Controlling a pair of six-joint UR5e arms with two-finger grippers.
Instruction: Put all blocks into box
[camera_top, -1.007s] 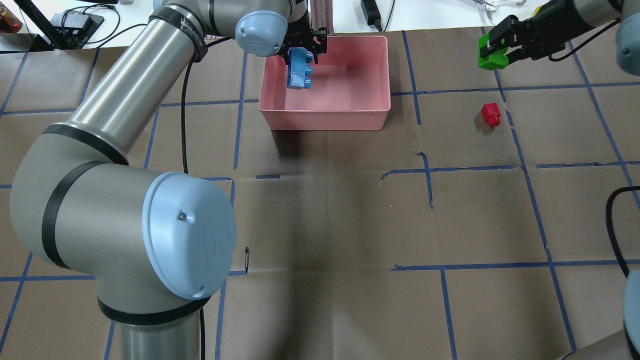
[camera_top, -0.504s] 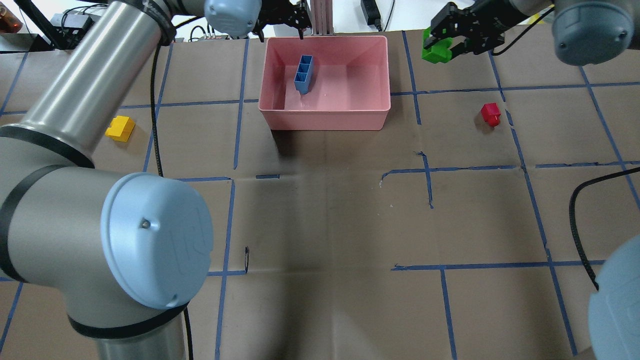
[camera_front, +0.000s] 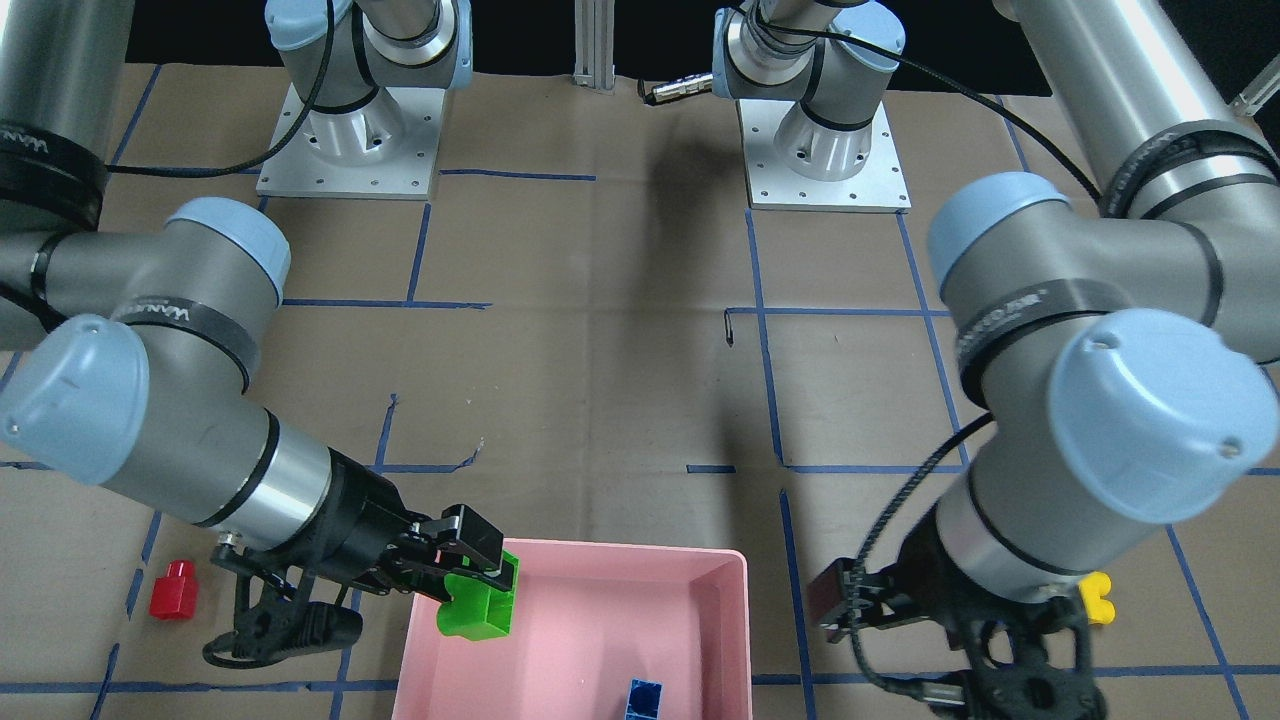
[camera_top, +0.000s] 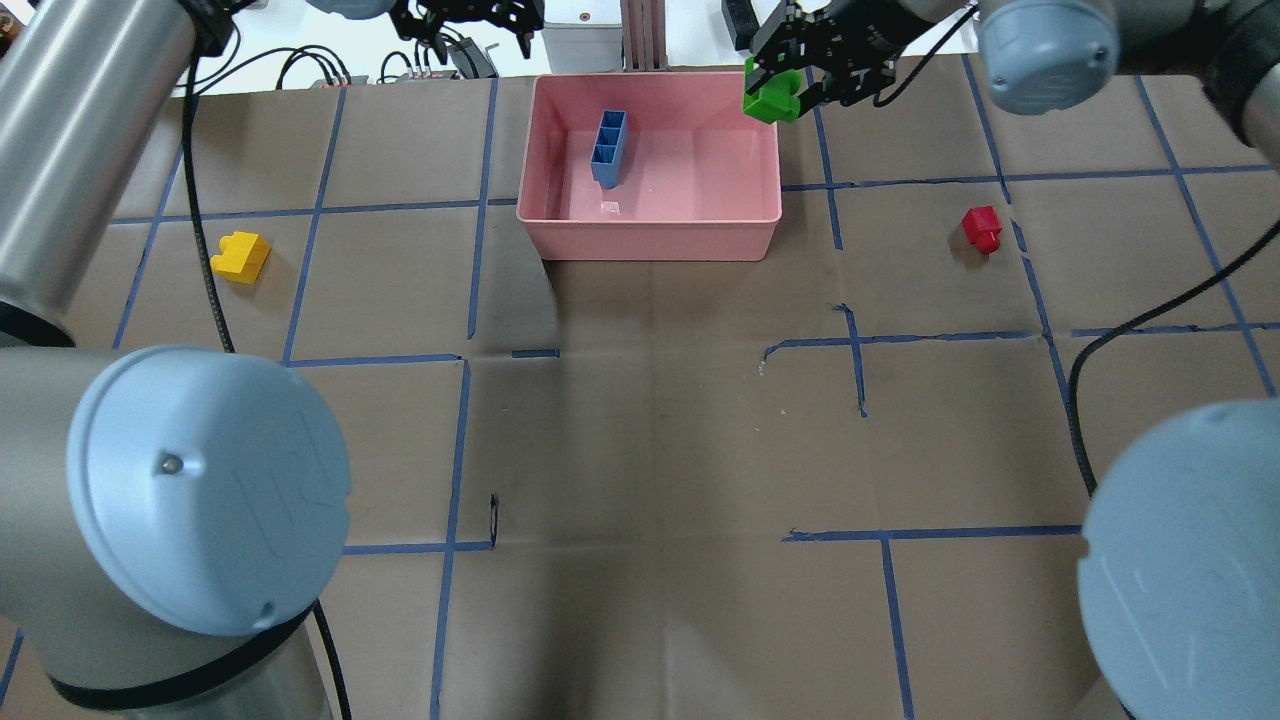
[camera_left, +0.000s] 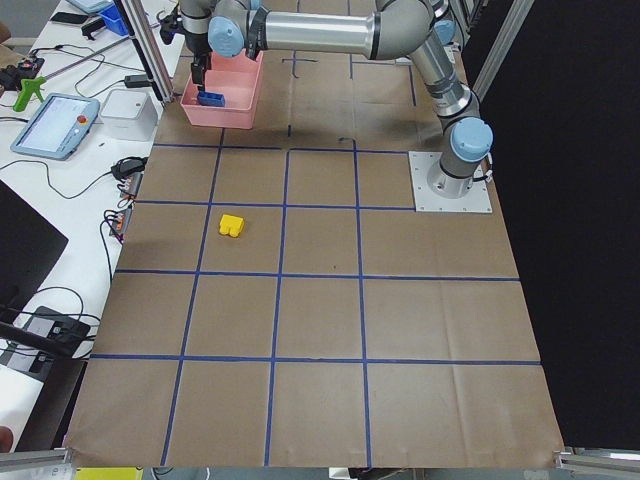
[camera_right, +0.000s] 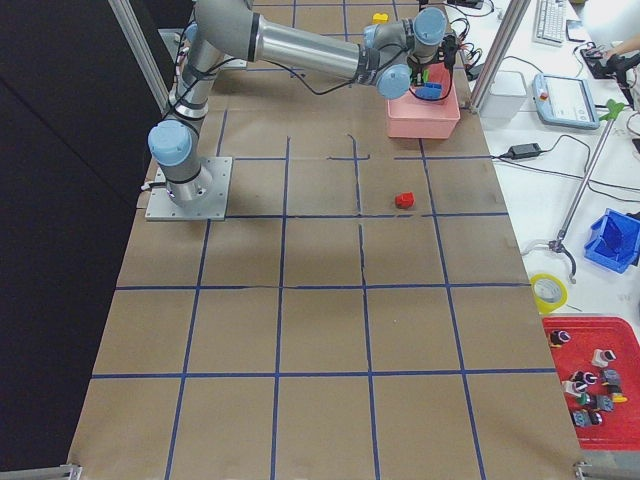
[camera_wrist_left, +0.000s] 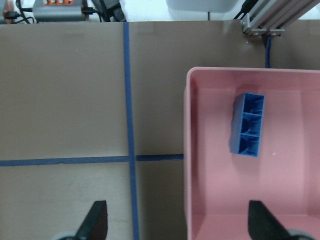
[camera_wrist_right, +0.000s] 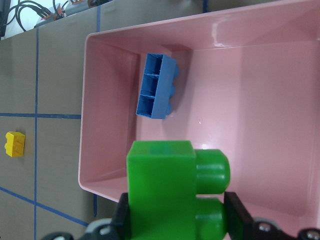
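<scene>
The right end effector (camera_top: 778, 88) clamped the green block (camera_top: 765, 103), apparently just above a corner of the box (camera_top: 650, 225). The left end effector (camera_wrist_left: 179, 222) gaped wide over the opposite rim. The blue block (camera_top: 607, 148) lay inside the box. The yellow block (camera_top: 240, 256) and red block (camera_top: 982, 228) sat on the table (camera_top: 650, 420).

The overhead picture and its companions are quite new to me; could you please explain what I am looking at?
It is a robot with two arms at a paper-covered table, each ending in a two-fingered pincer. One picture looks down from behind it, one faces it, two look from the table's ends, and two come from cameras on the wrists. The right pincer holds a green block above one corner of the pink box, where a blue block already lies. The left pincer is open and empty. A yellow block and a red block lie on the table.
</scene>
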